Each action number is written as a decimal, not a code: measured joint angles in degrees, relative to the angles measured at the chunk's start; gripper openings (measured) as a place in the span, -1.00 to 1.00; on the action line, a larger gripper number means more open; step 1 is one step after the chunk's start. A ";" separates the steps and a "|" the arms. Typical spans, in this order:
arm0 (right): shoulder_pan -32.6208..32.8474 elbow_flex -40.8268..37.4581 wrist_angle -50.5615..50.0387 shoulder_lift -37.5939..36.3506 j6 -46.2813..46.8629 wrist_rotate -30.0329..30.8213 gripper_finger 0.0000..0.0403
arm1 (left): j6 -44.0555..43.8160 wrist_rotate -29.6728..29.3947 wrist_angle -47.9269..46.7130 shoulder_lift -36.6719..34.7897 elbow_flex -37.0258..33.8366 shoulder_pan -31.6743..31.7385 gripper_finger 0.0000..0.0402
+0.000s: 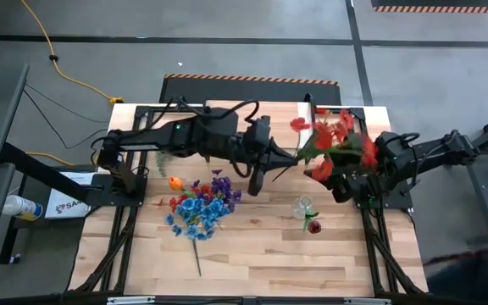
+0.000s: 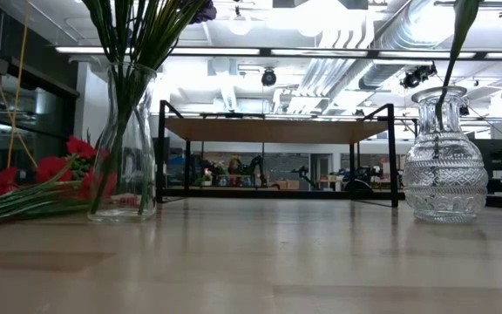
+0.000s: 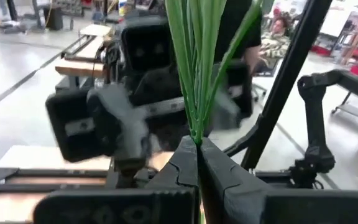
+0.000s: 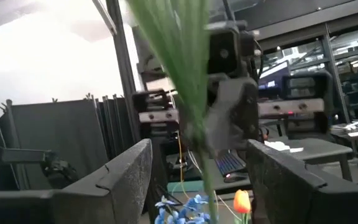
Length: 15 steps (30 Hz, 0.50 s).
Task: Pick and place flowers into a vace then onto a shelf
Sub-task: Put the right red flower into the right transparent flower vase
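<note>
Red flowers [image 1: 333, 140] passing between claws, frame centre-right

Left claw [image 3: 197, 155] pinches the stems while the right claw [image 4: 197, 180] stands released around them, likely for a handover above the worktop [image 1: 261, 254]

The high view looks straight down on the whole table [image 1: 252, 254] and both arms, while the low view sits at tabletop height, facing level across the boards, close to a clear vase [image 2: 125, 139] and the shelf [image 2: 277, 131]. Each wrist view looks forward past its own fingers, very near green stems [image 3: 194, 62], and the two face each other.
</note>
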 joint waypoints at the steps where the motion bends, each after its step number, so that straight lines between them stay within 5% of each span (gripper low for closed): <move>1: 0.00 0.00 0.08 -0.05 -0.05 0.00 0.24 | -0.04 0.17 -0.09 0.03 -0.02 0.22 -0.84; 15: 0.02 0.00 0.81 -0.12 -0.08 0.00 0.24 | -0.11 -0.11 0.54 0.88 0.02 0.80 -0.84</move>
